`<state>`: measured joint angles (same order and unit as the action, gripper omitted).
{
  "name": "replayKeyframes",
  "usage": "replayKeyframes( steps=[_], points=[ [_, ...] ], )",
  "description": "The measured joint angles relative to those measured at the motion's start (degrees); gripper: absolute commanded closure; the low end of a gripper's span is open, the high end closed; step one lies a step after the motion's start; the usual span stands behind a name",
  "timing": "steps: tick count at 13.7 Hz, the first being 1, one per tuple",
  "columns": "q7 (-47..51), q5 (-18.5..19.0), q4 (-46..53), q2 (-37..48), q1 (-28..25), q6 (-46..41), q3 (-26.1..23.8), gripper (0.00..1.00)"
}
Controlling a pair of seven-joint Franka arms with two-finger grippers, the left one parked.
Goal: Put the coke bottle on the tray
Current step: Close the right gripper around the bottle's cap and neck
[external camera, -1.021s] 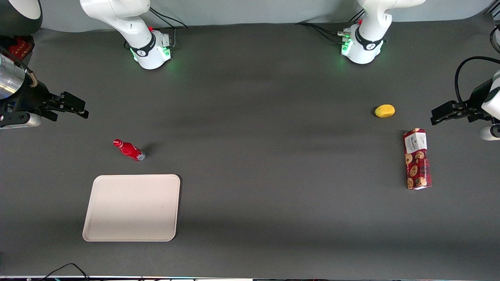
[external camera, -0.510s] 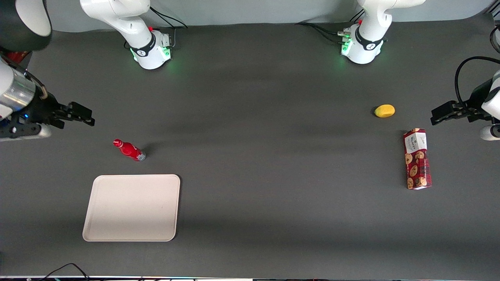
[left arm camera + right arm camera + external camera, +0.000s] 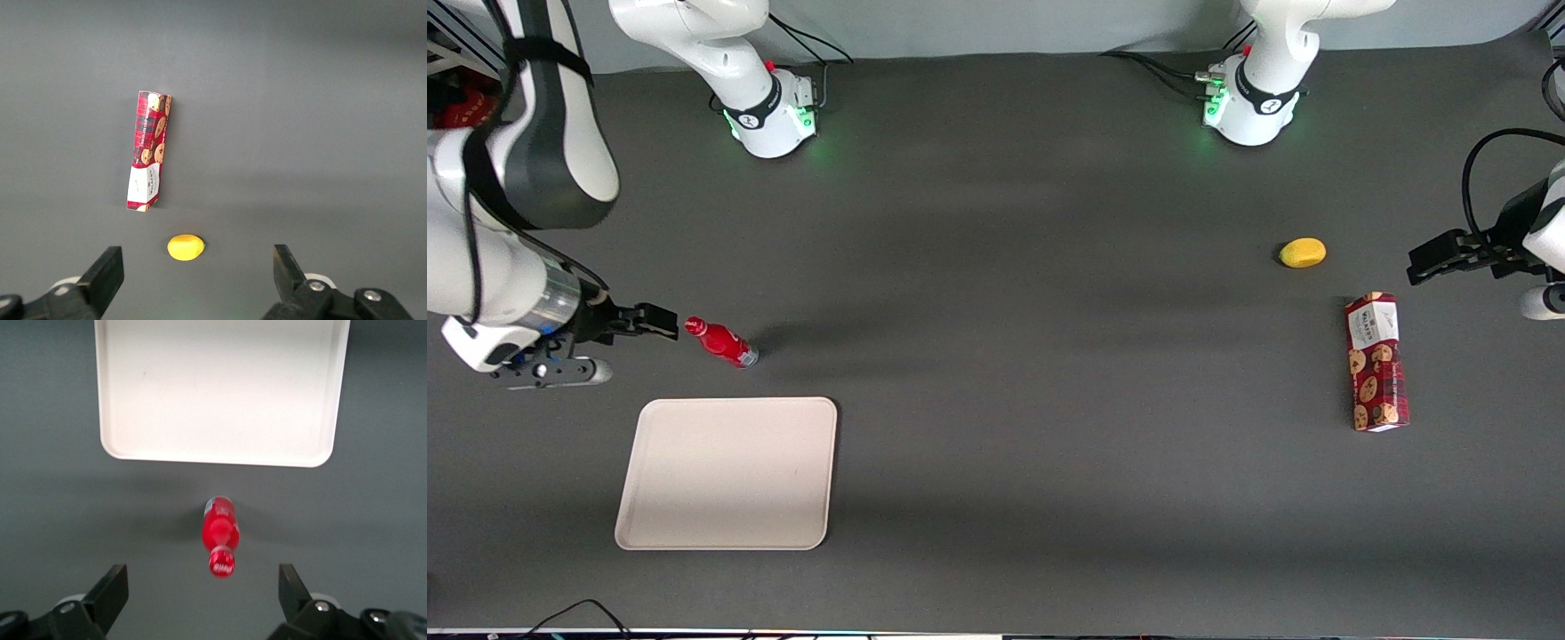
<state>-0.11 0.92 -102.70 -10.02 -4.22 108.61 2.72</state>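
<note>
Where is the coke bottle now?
In the front view, the coke bottle stands on the table toward the working arm's end, just farther from the camera than the tray, with the open gripper close beside its cap.

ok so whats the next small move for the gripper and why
Probably ease the gripper down around the coke bottle and close. Its fingers are open with the bottle centred between them in the wrist view, not yet gripped, and the bottle stands on the table just short of the tray.
</note>
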Motion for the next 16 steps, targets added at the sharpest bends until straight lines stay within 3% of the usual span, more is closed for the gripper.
replayKeyframes(
  steps=[7, 13, 16],
  points=[
    [-2.27, 0.12, -17.82, 1.08, 1.08, 18.08, 0.02, 0.0],
    [-2.4, 0.17, -23.24, 2.74, 1.08, 20.66, 0.02, 0.0],
    [-2.44, 0.17, -24.16, 3.1, 1.08, 21.37, 0.03, 0.15]
  ],
)
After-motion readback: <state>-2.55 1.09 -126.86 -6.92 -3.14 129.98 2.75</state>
